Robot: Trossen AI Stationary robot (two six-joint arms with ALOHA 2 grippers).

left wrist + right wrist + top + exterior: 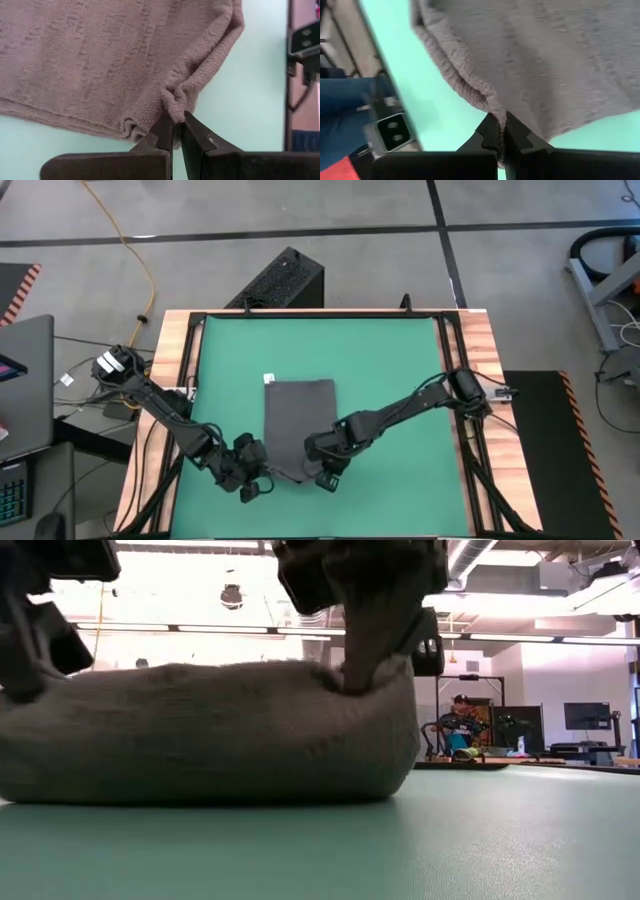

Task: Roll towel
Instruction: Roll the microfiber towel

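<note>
The dark grey towel (298, 425) lies on the green mat (390, 360), its small white tag (269, 378) at its far left corner. Its far part rests flat on the mat. In the low view its near edge (200, 730) bulges up off the mat. My left gripper (255, 482) is at the towel's near left corner and is shut on it. My right gripper (326, 472) is at the near right corner and is also shut on the towel. My left gripper pinches a puckered bit of the towel's near left corner (175, 107) between its two fingers. The cloth bunches into small folds at the fingertips (165, 127); the rest spreads out beyond them. My right gripper pinches the towel's edge at the near right corner (496, 109) between its two fingers. In the low view the fingers come from above (365, 665) and the cloth is drawn up in a peak to them, while its underside rests on the mat.
A wooden frame (170, 380) borders the mat. A black box (285, 280) stands beyond the far edge and a laptop (20, 380) sits off the table's left. A person (460, 725) sits far back in the room. Bare mat lies beyond the towel (330, 345).
</note>
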